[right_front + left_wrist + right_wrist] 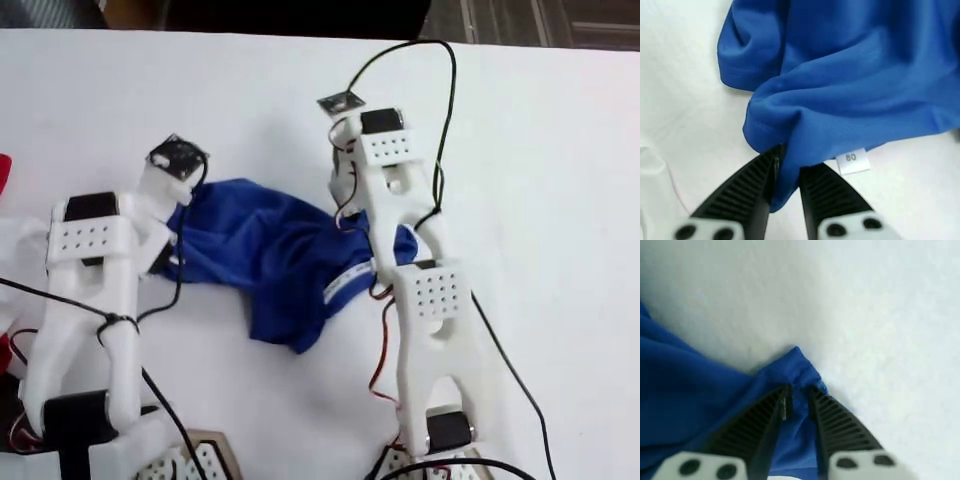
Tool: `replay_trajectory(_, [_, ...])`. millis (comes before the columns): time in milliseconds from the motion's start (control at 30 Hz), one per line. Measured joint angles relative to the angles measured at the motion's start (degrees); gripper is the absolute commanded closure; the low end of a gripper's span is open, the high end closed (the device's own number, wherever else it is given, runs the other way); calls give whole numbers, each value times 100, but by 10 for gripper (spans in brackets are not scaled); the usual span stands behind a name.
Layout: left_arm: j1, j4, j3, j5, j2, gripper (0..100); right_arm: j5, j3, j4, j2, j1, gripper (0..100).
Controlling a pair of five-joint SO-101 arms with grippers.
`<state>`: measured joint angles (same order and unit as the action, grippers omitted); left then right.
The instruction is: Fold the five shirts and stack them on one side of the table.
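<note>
The left gripper (786, 156) and the right gripper (799, 391) each pinched the shirt (270, 255). Spreading it flat probably needed an even pull — no slipping.

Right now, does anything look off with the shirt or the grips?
The blue shirt is bunched in a crumpled heap, not spread flat. The left claw and right claw each pinch a gathered fold of it.

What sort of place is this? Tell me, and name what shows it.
Likely a robotics lab bench: two white arms with loose wiring on a white table, left gripper and right gripper each shut on a blue shirt.
</note>
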<state>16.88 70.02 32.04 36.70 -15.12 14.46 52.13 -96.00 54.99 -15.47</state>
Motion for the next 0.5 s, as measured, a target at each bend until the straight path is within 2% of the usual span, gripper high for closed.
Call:
replay_trajectory(267, [0, 0, 0, 0, 0, 976, 0, 0, -35, 0, 0, 920])
replay_trajectory(433, [0, 0, 0, 0, 0, 976, 0, 0, -141, 0, 0, 789])
replay_trajectory(500, [0, 0, 0, 0, 0, 976, 0, -70, -149, 0, 0, 776])
